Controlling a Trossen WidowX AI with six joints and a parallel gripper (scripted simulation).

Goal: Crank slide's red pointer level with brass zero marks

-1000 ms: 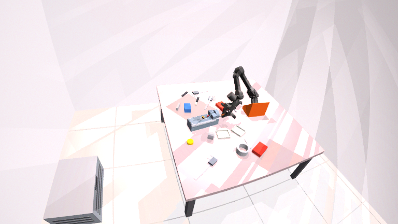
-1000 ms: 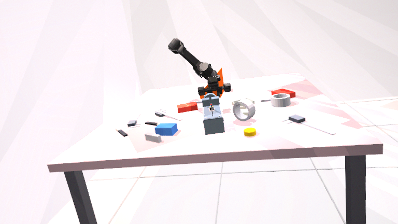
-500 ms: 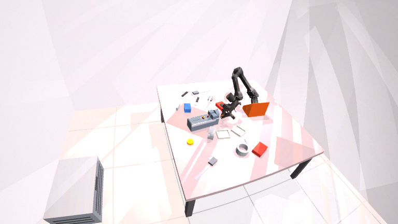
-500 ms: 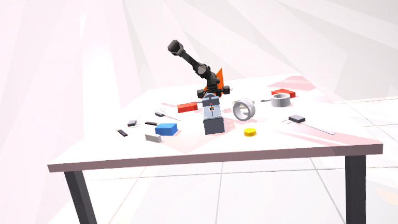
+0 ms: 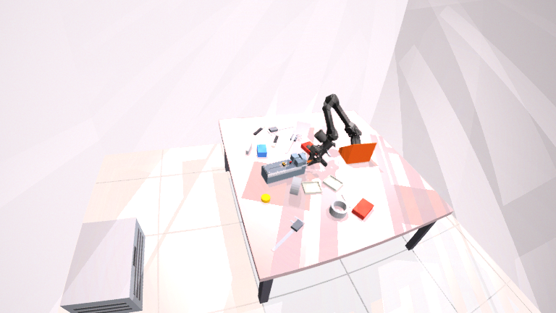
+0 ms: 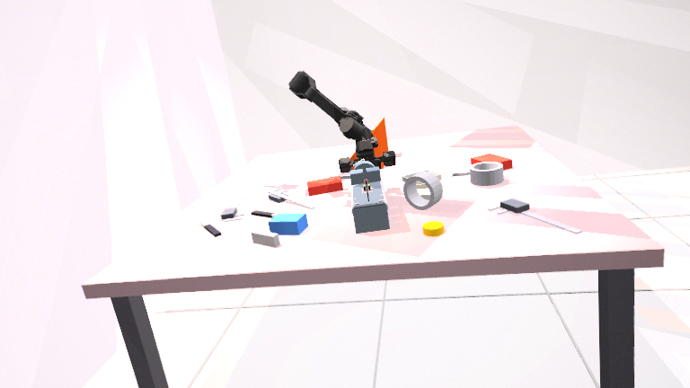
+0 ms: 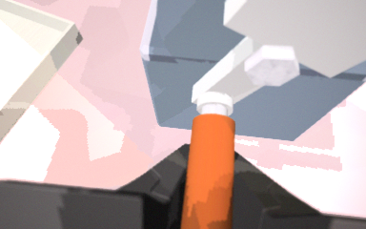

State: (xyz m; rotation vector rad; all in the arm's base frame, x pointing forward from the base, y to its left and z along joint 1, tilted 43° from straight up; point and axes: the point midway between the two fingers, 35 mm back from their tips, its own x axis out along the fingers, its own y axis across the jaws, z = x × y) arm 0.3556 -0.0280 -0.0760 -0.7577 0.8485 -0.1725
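Note:
The blue-grey machine (image 5: 282, 174) (image 6: 370, 218) lies lengthwise with its crank at the end facing the arm. My gripper (image 5: 313, 161) (image 7: 206, 155) is shut on the orange crank handle (image 7: 212, 138), with a dark finger on each side. The white crank arm (image 7: 226, 78) runs from the handle up to a pale hub (image 7: 272, 66). On the machine's top, the small red pointer (image 5: 290, 162) (image 6: 366, 180) shows a little toward the crank end from the yellow brass marks (image 5: 283, 164) (image 6: 367, 189). They are too small to read the exact gap. The wrist view does not show them.
An orange panel (image 5: 357, 153) stands by the arm's base. A red block (image 6: 324, 186) is beside the machine. A grey ring (image 5: 295, 185) (image 6: 422, 190), a shallow pale tray (image 7: 59, 51) and a yellow disc (image 5: 266, 198) (image 6: 432, 228) lie on its other side. A blue block (image 5: 261, 151) (image 6: 287, 224) is near its far end.

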